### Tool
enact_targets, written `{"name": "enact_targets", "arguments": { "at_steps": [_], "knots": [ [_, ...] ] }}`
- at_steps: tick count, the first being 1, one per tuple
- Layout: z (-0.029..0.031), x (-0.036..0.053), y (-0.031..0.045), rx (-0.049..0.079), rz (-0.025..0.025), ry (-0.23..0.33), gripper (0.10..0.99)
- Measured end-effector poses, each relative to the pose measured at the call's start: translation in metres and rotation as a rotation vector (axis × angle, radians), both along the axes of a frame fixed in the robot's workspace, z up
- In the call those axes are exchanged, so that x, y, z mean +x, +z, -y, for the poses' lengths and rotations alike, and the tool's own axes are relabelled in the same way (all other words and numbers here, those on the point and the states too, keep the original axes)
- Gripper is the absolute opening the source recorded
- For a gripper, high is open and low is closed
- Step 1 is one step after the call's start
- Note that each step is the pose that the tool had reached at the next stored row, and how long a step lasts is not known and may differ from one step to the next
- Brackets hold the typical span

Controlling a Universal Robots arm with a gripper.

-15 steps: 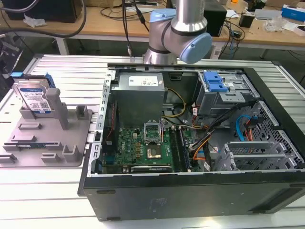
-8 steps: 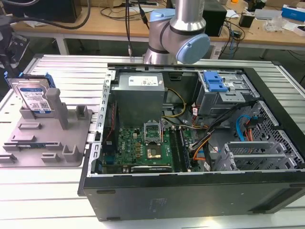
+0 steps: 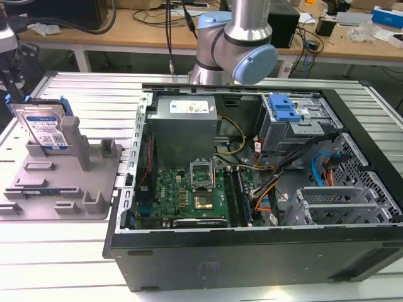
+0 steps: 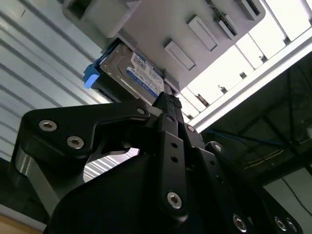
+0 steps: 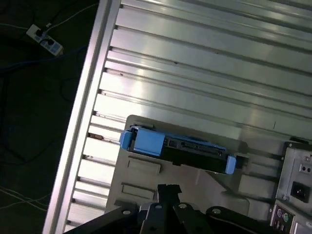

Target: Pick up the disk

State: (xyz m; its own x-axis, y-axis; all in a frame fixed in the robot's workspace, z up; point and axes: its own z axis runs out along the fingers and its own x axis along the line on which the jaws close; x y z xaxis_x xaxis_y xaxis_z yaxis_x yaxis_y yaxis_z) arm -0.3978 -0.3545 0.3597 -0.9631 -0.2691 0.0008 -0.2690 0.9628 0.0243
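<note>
Hovering: one pincer (image 4: 166,100), drawn narrow, gripping nothing | one disk (image 4: 127,73), on edge in one grey fixture plate (image 4: 161,19), ahead of my pincer, not touching | one open computer case (image 3: 252,255) beside the plate | hidden: in the second wrist view my linkage covers the disk's near end; the plate's posts mask its lower edge.

1. An open computer case (image 3: 252,264) lies on a slatted aluminium table (image 3: 56,270), green motherboard (image 3: 189,195) and grey power supply (image 3: 186,123) exposed.
2. A blue drive-bay bracket (image 3: 282,108) sits inside.
3. A grey fixture plate (image 3: 69,195) rests just beside the case.
4. A power strip (image 5: 45,40) lies on the floor.
</note>
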Motion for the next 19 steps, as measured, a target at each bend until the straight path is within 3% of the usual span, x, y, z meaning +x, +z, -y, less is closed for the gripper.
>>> {"name": "enact_targets", "arguments": {
  "at_steps": [7, 9, 10, 11, 13, 16, 19],
  "knots": [
    [0.0000, 0.0000, 0.0000, 0.000, 0.0000, 0.188, 0.114],
    [0.0000, 0.0000, 0.0000, 0.000, -0.0001, 0.232, 0.235],
    [0.0000, 0.0000, 0.0000, 0.000, 0.0000, 0.272, 0.357],
    [0.0000, 0.0000, 0.0000, 0.000, 0.0000, 0.288, 0.357],
    [0.0000, 0.0000, 0.0000, 0.000, -0.0001, 0.341, 0.482],
    [0.0000, 0.0000, 0.0000, 0.000, 0.0000, 0.463, 0.482],
    [0.0000, 0.0000, 0.0000, 0.000, 0.0000, 0.523, 0.482]
  ]
}}
